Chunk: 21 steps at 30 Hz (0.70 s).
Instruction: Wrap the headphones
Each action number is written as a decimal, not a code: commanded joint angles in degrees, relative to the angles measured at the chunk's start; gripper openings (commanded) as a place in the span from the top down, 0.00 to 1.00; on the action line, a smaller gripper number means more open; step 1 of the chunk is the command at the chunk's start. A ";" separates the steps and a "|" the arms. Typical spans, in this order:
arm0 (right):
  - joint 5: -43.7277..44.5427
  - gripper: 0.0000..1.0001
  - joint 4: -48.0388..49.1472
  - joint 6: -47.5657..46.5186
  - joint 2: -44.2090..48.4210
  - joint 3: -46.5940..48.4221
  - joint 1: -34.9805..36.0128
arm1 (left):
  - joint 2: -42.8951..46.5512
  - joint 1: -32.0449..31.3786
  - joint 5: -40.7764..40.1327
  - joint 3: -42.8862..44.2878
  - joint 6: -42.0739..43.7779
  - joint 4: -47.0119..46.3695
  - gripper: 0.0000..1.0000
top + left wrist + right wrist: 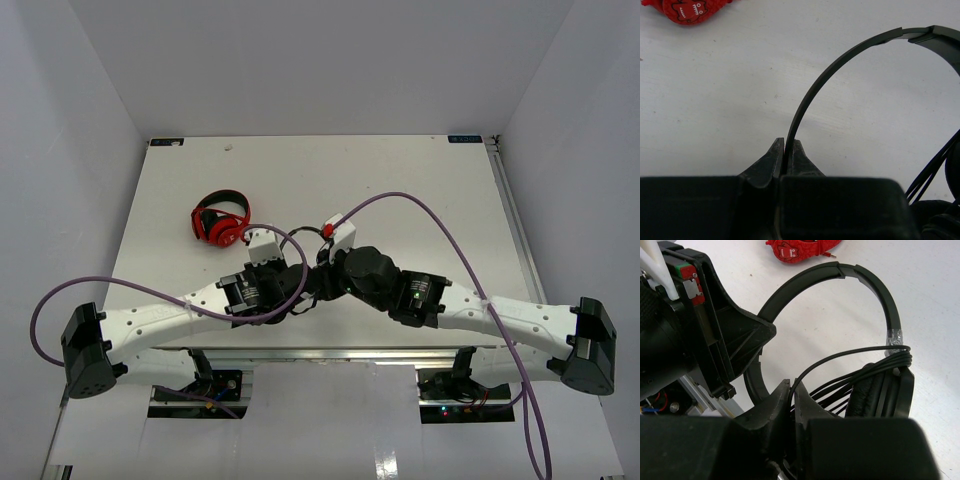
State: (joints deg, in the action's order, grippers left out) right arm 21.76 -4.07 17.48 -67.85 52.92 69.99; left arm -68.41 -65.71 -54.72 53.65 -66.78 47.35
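The black headphones (875,290) are held between my two grippers over the table's middle, mostly hidden by the arms in the top view. My left gripper (787,150) is shut on the thin black headband (840,62), which arcs up and to the right. My right gripper (791,390) is shut on the thin dark cable (850,354). The cable runs in several turns around the right earcup (885,390) and the lower headband. In the top view both grippers meet near the centre, the left (300,290) and the right (322,283).
Red-and-black headphones (220,221) lie on the white table (420,170) at the back left; they also show at the top of the left wrist view (687,9) and the right wrist view (800,249). Purple robot cables (440,225) loop above the arms.
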 commanded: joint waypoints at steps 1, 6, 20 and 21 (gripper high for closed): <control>4.84 0.81 3.37 0.01 1.74 0.07 0.99 | 0.48 0.23 -0.46 2.26 -4.44 -1.93 1.00; 6.98 0.77 2.15 0.01 2.29 0.34 1.64 | 0.47 0.23 -1.00 2.07 -5.29 -1.74 1.00; 8.62 0.69 0.62 -0.08 4.11 0.66 1.99 | 1.74 0.23 -1.72 2.08 -5.01 -0.74 1.00; 8.51 0.69 0.55 -0.08 4.38 0.55 1.99 | 1.89 0.23 -1.80 2.12 -4.97 -0.63 1.00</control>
State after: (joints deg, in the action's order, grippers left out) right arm 28.52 -4.37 17.47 -65.58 52.90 71.44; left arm -68.83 -65.71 -54.59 53.67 -70.15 47.58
